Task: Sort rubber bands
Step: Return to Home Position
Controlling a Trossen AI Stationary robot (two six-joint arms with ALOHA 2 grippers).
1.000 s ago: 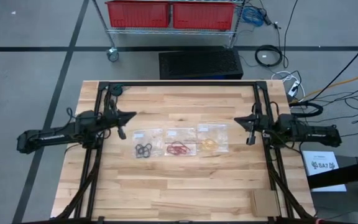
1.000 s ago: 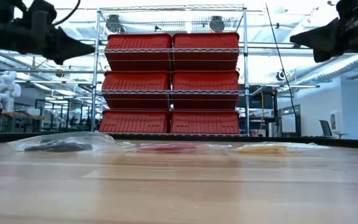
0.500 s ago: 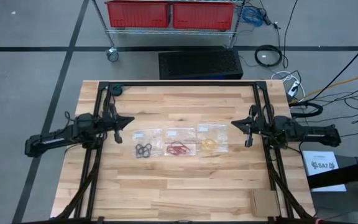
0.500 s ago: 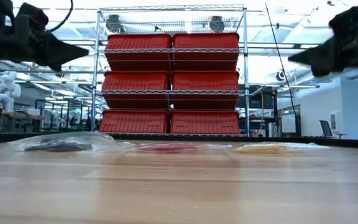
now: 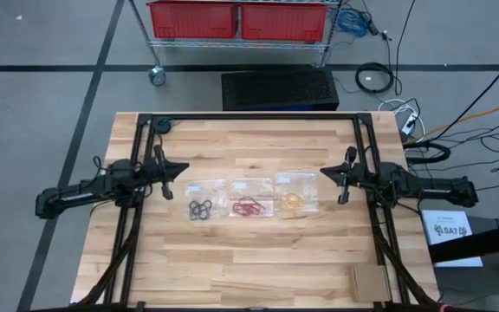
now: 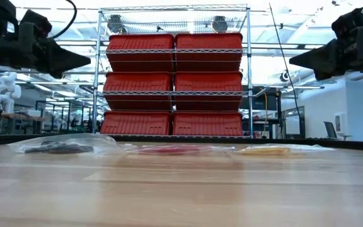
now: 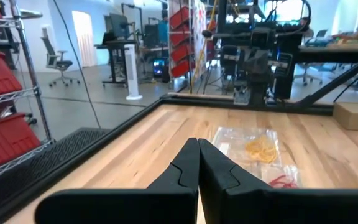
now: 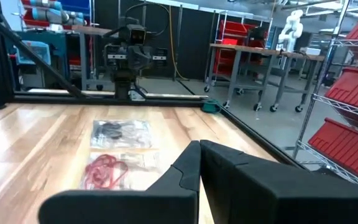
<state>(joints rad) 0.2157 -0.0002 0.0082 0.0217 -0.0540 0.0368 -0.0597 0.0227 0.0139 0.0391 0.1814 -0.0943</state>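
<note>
Arms shifted slightly; left claw and right claw closed, empty

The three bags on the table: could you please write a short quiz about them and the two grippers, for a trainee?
1. True or false: the left gripper is gripping a bag.
2. Which colour are the rubber bands in the middle bag? A black, B red, C tan.
3. Fill in: the bag nearest the right gripper holds ____ bands.
Key: 1 false, it is shut and holds nothing. 2 B. 3 tan.
</note>
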